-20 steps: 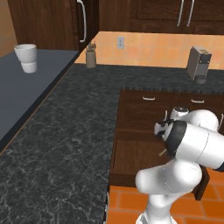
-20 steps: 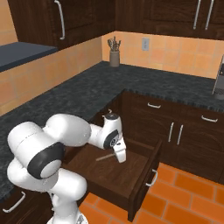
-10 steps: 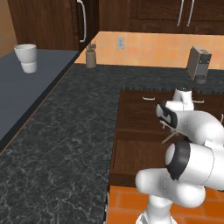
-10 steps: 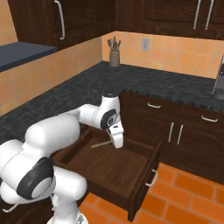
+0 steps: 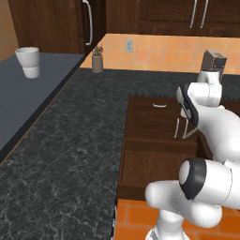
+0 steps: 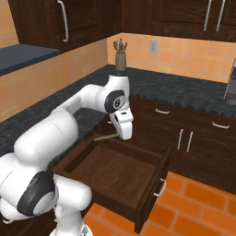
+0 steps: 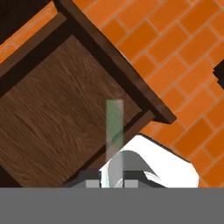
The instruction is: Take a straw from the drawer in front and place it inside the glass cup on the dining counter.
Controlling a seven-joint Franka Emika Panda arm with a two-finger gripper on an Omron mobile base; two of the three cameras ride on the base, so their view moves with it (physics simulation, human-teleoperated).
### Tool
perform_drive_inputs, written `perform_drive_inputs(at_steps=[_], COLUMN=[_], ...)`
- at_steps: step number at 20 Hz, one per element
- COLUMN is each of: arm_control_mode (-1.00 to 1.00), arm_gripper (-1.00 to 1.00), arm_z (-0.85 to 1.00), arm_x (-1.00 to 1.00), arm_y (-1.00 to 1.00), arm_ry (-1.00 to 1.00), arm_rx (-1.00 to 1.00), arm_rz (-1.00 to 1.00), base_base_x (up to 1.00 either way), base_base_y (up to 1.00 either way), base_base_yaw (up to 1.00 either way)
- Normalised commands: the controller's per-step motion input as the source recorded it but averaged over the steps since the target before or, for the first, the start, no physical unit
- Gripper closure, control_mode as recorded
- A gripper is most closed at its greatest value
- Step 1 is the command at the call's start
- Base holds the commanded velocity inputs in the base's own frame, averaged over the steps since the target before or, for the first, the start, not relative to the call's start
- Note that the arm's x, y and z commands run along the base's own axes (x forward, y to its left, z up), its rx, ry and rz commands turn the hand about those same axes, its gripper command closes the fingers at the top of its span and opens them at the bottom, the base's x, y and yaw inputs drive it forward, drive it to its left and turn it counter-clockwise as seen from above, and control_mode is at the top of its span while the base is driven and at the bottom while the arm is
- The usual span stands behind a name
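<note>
The dark brown drawer stands pulled out below the black granite counter, and its wooden bottom is bare. My gripper hangs above the drawer's back edge, shut on the straw, a thin pale stick that juts out sideways from the fingers. From the left base the straw slants below the hand, over the open drawer. In the hand view the straw runs straight up from between the fingertips. The glass cup is out of view.
Black speckled counter fills the left. An opaque white cup sits on a grey-blue top at far left. A utensil holder stands by the tiled wall. Cabinet doors face the drawer over orange brick floor.
The hand has risen from inside the drawer to above its back edge, carrying the straw up with it. The base has stayed put.
</note>
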Motion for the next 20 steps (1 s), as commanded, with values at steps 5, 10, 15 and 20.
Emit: perform_drive_inputs(at_steps=[5, 10, 15, 20], arm_control_mode=[-1.0, -1.0, 1.0, 1.0], arm_gripper=[1.0, 1.0, 1.0, 1.0], arm_z=[0.1, 0.0, 0.0, 0.0], arm_x=[-0.9, -0.27, -0.12, 0.0], arm_y=[-0.04, 0.14, 0.03, 0.0], arm_ry=[-0.06, 0.0, 0.0, 0.0], arm_rx=[-0.01, -0.07, -0.02, 0.0], arm_rz=[0.05, 0.04, 0.0, 0.0], base_base_x=[0.0, 0.0, -0.8, -0.93], base_base_y=[0.0, 0.0, -0.11, -0.7], base_base_yaw=[0.0, 0.0, -0.01, -0.25])
